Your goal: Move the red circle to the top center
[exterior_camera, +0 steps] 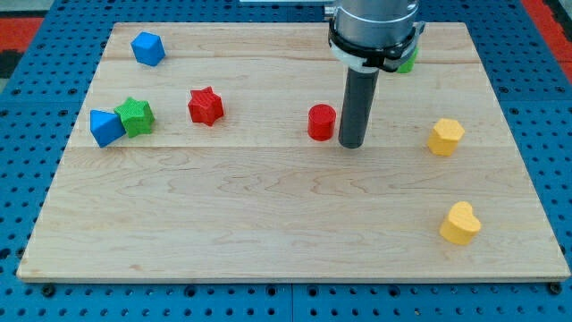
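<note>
Hand is not the right word for this arm: it carries none, only a straight dark rod, so nothing is grasped or clenched. My tip (pixel 350 144) stands on the tabletop (pixel 268 215) just beside the red circle (pixel 322 122), on that block's right side in the view. I cannot tell if the two touch or if a thin gap stays between them.

The red circle lies a little right of the middle of the tabletop, just above the centre line. It stands flat, as a short round cylinder.

To the view's left of it, well apart, is a red star (pixel 206 105). Further left, near the left edge, a green star (pixel 135 116) and a blue block (pixel 106 127) with angled faces sit side by side, seemingly touching. Near the top left corner lies another blue block (pixel 147 48), also with several flat faces.

To the view's right of my tip, a yellow block (pixel 445 136) of roughly six-sided shape lies near the right edge. Below it, toward the view's bottom right, is a yellow heart (pixel 459 224).

Behind the grey body of the arm (pixel 374 27), at the view's top, a small part of a green block (pixel 408 63) shows; its shape is hidden.
</note>
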Controlling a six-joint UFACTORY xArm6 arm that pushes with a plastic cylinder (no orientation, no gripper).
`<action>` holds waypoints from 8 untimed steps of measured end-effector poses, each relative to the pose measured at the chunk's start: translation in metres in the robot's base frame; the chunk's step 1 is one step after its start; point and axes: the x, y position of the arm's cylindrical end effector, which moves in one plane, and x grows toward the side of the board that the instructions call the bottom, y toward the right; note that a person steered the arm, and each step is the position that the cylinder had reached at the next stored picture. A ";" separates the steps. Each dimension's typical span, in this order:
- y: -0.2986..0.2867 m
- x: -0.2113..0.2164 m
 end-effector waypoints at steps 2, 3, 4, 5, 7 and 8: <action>0.004 -0.010; -0.053 -0.014; -0.086 -0.034; -0.101 -0.076; -0.114 -0.130; -0.082 -0.118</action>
